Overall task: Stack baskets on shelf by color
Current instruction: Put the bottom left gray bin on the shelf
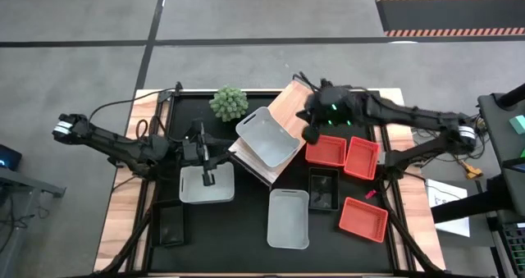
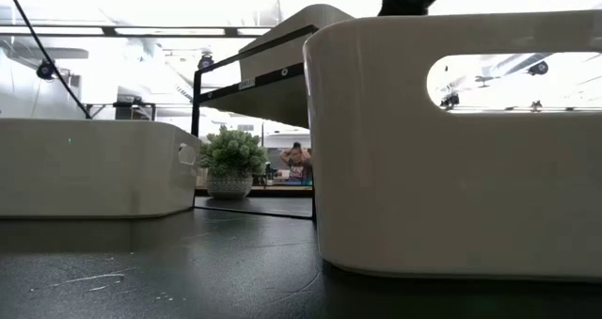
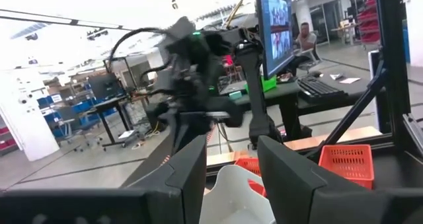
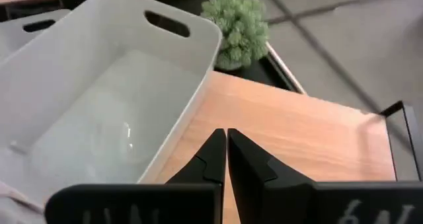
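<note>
The shelf (image 1: 287, 106), a light-wood board, stands slantwise at the table's far middle. A white basket (image 1: 267, 139) rests on its near end. My right gripper (image 4: 227, 141) is shut and empty above the bare wood (image 4: 297, 145), right of that basket (image 4: 99, 92). My left gripper (image 3: 231, 151) is open and empty, held above another white basket (image 1: 207, 188) on the table's left part. It points roughly level toward the shelf basket (image 3: 234, 194). A third white basket (image 1: 289, 218) lies near the front.
Three orange baskets (image 1: 326, 151) (image 1: 362, 157) (image 1: 363, 218) and a black one (image 1: 323, 189) lie right of the shelf. Another black basket (image 1: 171, 225) sits at the near left. A small green plant (image 1: 229, 102) stands beside the shelf's far left corner.
</note>
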You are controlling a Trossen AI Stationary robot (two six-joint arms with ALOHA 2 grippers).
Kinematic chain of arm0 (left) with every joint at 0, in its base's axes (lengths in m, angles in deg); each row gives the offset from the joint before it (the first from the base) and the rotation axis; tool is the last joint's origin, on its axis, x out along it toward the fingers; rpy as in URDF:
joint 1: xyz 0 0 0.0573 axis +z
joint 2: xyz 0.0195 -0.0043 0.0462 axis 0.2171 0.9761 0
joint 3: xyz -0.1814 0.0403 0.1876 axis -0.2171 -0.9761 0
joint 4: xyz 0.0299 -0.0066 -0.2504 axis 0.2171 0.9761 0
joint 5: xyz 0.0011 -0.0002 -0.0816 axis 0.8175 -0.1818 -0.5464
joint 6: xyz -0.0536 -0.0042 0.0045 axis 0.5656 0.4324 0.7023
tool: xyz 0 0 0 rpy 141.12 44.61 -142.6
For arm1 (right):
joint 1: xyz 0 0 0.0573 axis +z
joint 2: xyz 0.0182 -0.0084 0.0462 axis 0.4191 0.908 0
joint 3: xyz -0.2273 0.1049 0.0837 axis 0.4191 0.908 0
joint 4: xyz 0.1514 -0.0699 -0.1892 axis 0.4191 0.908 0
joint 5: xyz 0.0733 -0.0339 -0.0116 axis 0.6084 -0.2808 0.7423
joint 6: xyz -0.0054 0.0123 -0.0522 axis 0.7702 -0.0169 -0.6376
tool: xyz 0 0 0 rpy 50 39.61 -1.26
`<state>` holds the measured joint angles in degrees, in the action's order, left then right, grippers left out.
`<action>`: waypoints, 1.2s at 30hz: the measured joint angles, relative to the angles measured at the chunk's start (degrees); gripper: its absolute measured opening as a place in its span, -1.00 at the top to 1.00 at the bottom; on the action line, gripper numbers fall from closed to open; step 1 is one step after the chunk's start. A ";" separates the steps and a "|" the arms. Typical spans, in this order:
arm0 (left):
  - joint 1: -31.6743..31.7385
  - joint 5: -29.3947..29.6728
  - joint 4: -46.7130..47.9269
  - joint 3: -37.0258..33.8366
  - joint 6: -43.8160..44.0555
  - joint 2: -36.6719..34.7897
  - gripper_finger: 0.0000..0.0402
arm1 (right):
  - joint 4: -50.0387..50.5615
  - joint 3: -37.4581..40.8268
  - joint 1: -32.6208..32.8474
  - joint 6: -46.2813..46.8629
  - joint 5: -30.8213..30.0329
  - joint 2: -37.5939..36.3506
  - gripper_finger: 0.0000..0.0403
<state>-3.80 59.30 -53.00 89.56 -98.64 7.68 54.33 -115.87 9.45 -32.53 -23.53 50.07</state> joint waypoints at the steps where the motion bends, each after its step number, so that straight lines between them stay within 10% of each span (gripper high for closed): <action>1: 0.00 -0.01 -0.53 -0.35 -0.02 0.00 0.40 | 1.41 -2.85 -1.41 -0.02 1.32 1.86 0.96; 18: 0.00 -0.01 -1.42 -0.91 -1.82 -1.07 0.40 | 12.75 -24.76 -11.49 -5.21 13.85 26.85 0.96; 36: 0.00 -0.01 -1.38 -0.76 -3.01 -1.18 0.40 | 12.54 -28.81 -6.64 -6.39 18.28 29.17 0.96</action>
<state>-3.80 59.30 -54.38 88.81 -101.65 6.50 66.88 -144.69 2.81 -38.92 -5.25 79.24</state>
